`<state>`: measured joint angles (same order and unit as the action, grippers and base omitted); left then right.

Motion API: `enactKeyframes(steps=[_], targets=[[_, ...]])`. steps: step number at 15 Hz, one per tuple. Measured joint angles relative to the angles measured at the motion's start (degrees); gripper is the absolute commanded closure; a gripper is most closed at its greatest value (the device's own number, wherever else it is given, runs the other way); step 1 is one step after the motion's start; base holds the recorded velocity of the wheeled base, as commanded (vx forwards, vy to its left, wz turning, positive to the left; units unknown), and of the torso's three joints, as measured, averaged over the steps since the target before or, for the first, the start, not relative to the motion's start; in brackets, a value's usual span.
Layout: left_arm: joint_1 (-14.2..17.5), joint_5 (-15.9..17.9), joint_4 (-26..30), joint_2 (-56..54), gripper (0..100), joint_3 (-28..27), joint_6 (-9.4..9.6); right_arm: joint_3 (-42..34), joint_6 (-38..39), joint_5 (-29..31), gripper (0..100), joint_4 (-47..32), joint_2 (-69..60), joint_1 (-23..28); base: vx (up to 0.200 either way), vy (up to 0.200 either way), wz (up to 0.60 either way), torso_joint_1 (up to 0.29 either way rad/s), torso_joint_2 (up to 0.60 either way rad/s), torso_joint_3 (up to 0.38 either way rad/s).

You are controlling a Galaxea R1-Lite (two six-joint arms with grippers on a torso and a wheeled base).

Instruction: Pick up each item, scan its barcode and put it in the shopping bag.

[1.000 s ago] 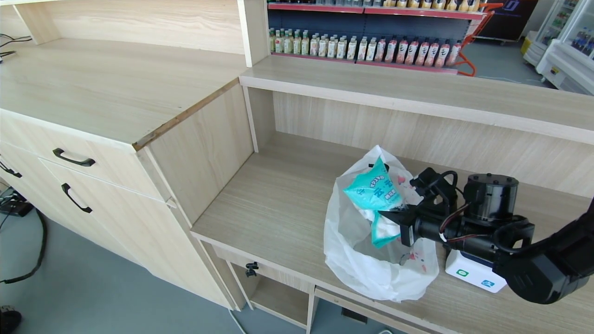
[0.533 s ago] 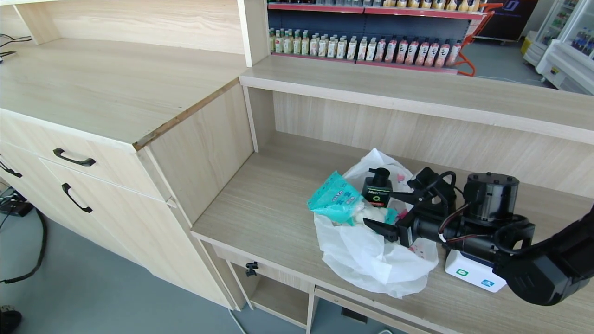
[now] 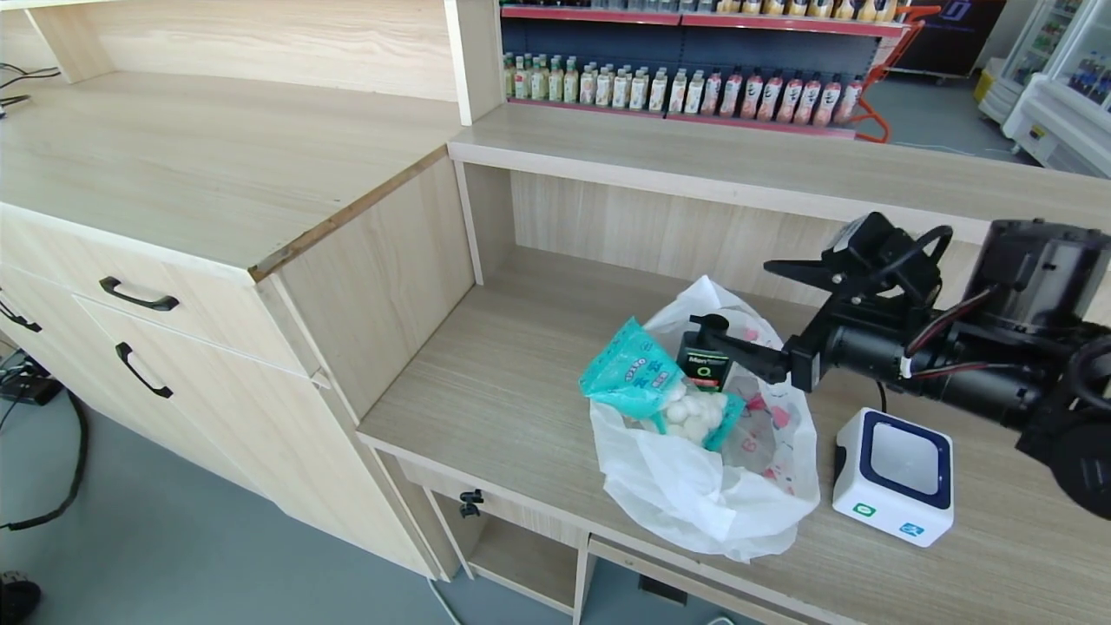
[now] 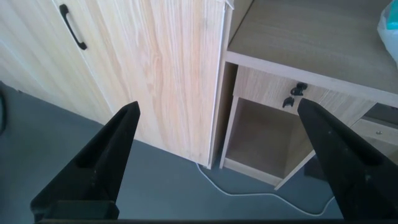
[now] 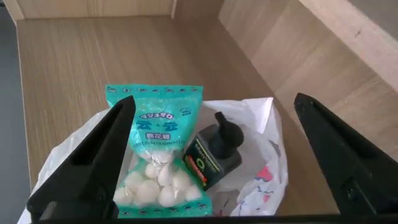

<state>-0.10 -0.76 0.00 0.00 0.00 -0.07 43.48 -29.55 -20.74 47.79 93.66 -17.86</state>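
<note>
Risen from the shopping bag point(image 3: 694, 499), right tool point(image 3: 732, 295) gapes empty; left wrist view catches left tool point(image 4: 217, 106) spread wide.

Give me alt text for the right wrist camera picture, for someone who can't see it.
The open right gripper hangs above a white shopping bag on a wooden counter. In the bag lie a teal packet of white balls and a black pump bottle.
</note>
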Motion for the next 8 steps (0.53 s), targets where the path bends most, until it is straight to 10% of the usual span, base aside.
enactKeyframes(steps=[8], targets=[[0.0,0.0,0.0,0.0,0,0.0,0.0,28.7,4.3,2.2,0,-37.1,-18.0,10.0,0.0,0.0,-0.6,-0.026,0.11,0.078]])
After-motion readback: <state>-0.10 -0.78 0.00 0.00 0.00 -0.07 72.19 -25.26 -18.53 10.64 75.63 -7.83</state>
